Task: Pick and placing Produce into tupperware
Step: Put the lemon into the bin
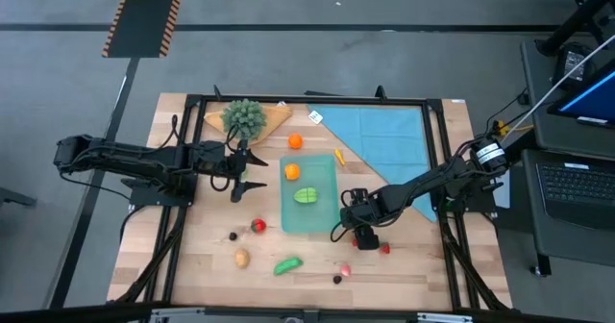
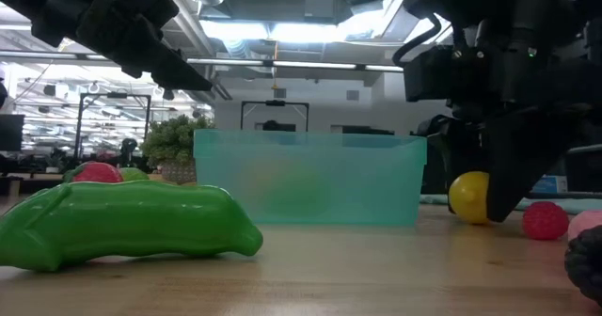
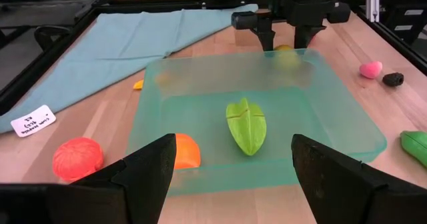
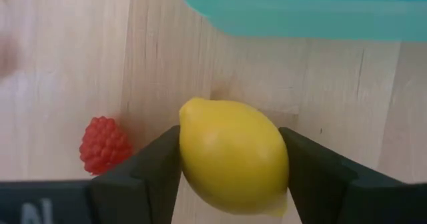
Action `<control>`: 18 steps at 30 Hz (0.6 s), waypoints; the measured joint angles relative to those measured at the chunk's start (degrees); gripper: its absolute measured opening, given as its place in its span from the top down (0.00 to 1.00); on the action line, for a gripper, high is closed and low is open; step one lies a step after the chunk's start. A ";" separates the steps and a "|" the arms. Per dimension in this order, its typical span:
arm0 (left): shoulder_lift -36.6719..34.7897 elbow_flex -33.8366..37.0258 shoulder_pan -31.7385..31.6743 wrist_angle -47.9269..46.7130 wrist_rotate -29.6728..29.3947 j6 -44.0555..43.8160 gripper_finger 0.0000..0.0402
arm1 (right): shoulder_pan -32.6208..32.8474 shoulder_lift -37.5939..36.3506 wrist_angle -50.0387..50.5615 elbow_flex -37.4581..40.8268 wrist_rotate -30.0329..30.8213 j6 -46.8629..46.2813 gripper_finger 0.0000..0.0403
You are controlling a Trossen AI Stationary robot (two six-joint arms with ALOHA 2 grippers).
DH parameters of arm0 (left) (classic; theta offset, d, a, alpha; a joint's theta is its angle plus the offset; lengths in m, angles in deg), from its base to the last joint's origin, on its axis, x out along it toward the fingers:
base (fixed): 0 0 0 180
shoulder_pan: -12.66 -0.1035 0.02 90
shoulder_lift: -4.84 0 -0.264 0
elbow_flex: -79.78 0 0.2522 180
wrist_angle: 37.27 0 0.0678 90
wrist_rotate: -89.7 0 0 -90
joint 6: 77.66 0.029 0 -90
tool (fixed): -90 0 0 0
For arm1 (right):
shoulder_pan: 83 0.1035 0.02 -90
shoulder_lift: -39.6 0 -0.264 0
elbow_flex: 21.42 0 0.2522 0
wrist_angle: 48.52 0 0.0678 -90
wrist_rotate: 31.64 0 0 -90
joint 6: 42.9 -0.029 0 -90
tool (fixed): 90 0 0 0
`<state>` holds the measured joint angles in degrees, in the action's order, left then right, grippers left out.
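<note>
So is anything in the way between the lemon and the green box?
Nothing visible is. The right gripper has its fingers on both sides of the lemon, and the green box sits just beyond it across bare wood. The raspberry lies off to one side, out of the path.

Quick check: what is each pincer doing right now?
Left pincer: open, empty, facing the container.
Right pincer: fingers against both sides of the lemon.
</note>
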<state>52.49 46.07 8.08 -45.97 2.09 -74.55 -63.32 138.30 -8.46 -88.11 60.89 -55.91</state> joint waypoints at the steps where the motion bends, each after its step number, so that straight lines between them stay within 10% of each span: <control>1: 0.00 0.00 0.00 -0.01 -0.01 0.01 0.28 | 0.00 0.00 0.00 0.00 0.00 0.00 0.44; 18: 0.00 0.00 0.00 -0.01 0.00 0.01 0.28 | 0.00 0.00 0.03 0.00 0.87 -4.94 0.45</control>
<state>52.49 46.07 8.08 -45.98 2.09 -74.54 -63.32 138.30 -8.43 -88.11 61.75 -60.85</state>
